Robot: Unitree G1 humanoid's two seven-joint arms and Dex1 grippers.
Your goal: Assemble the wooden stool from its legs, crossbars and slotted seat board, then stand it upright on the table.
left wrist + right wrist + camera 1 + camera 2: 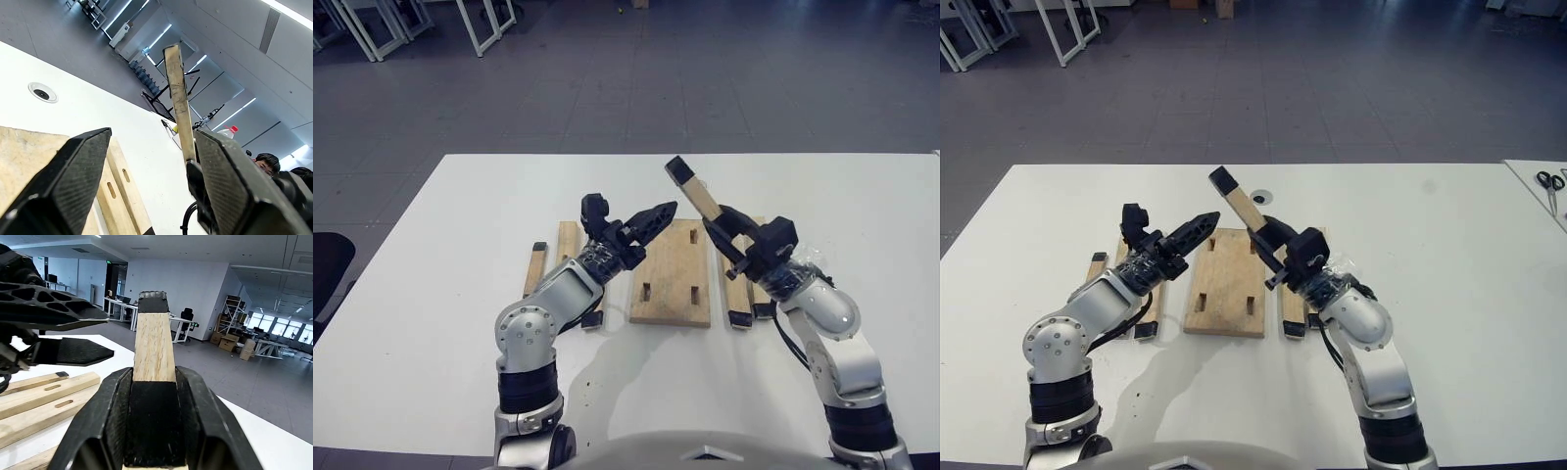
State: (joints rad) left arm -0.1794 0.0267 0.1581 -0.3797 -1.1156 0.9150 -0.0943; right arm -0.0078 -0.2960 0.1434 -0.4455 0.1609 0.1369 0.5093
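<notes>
Crossbar (699,198) within right claw (724,233)

One seat board (671,279), one crossbar (703,201) held up, at least four pieces (535,269) lying flat

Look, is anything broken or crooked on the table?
Nothing looks broken or spilled. The seat board lies flat on the table, with wooden pieces lined up on both sides. Only one crossbar sticks up at a slant, and that is because the right gripper holds it in the air.
</notes>
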